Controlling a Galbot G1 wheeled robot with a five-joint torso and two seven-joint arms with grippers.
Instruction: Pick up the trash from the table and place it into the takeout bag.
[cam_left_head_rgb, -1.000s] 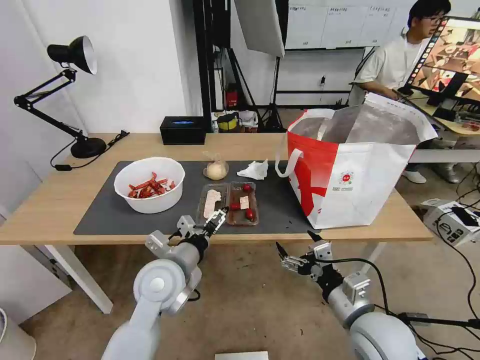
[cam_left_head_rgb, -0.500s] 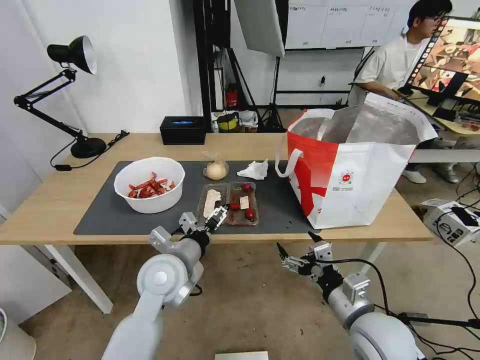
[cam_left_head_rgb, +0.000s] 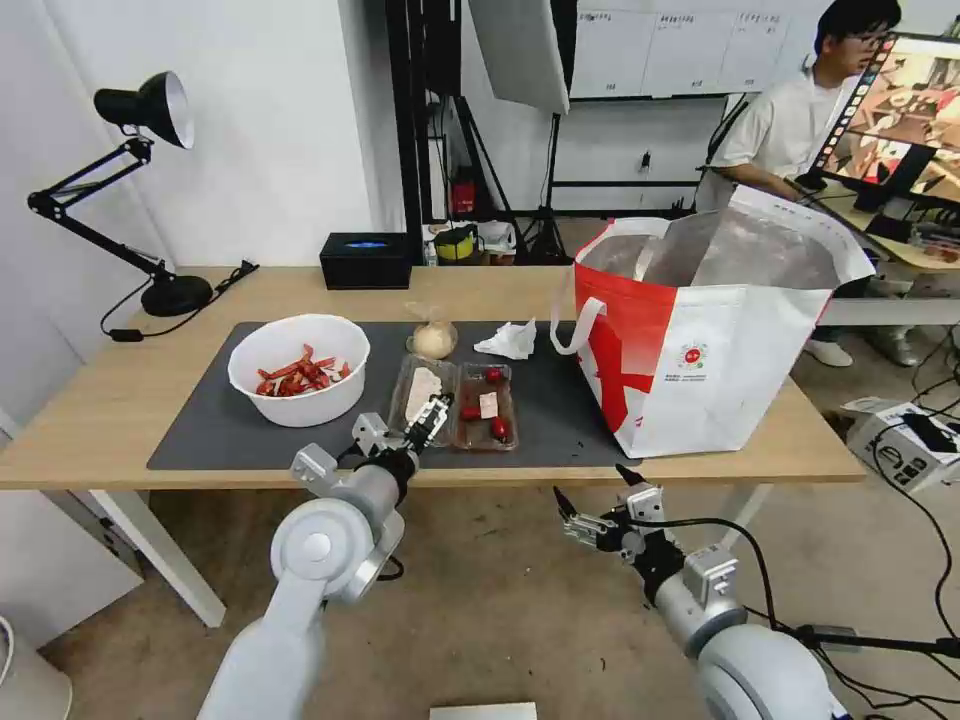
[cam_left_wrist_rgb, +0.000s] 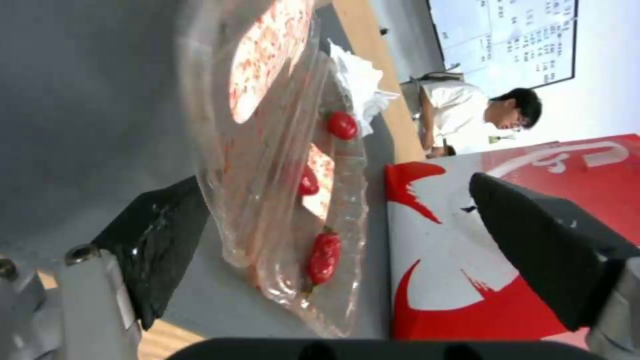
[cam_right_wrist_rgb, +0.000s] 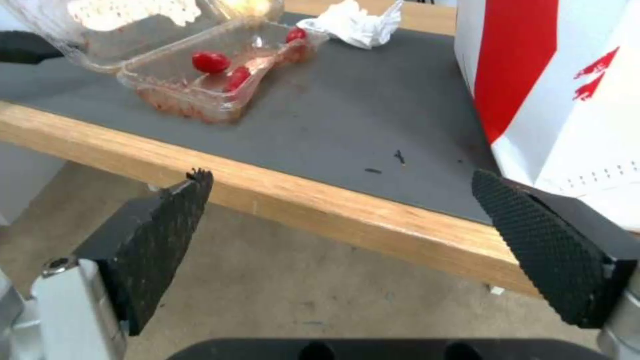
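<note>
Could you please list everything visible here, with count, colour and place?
Bowl: one, white, red chili scraps inside, mat's left part.
Plastic tray: one, clear, two compartments, mat's near middle.
Baggie: one, clear, beige lump, behind the tray.
Napkin: one, white, crumpled, beside the bag.
Takeout bag: one, red-and-white, foil-lined, table's right end.
Mat: one, dark grey, on the table.
Box: one, black, far edge.
Desk lamp: one, black, far left.
Left gripper: jaws open at the tray's near edge.
Right gripper: jaws open, below the table edge.
</note>
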